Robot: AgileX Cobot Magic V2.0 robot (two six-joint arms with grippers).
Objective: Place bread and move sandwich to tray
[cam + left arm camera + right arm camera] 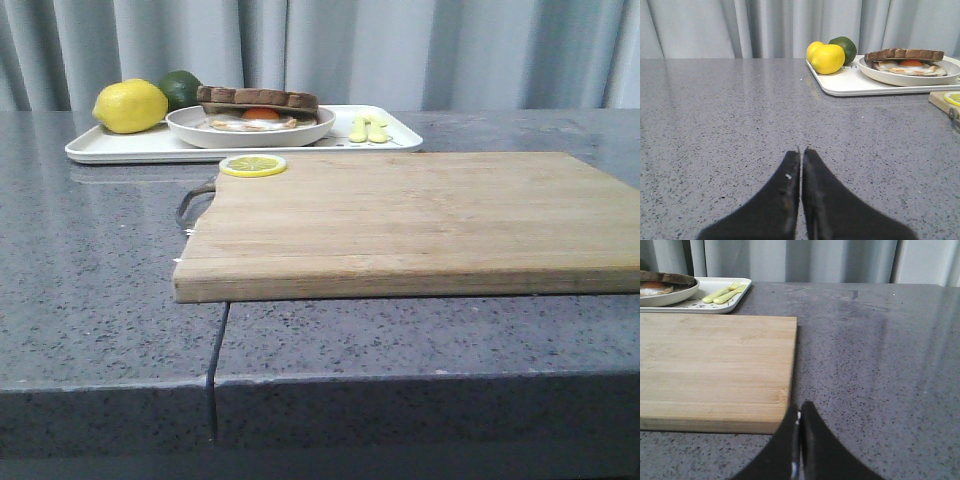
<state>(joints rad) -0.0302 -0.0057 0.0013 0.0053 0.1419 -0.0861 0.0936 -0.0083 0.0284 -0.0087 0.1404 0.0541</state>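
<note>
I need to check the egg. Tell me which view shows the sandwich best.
The left wrist view: the sandwich is near and whole, yolk clear under the top slice. The front view shows the whole sandwich farther off; the right wrist view catches only an edge at the frame's border.

A grey speckled stone counter (pixel 100 300) filled the scene, with a dark seam (pixel 218 345) running from its near edge towards the middle. Its polished top gave back soft, even light. Behind the far edge hung pale grey curtains (pixel 400 50) in vertical folds.
</note>
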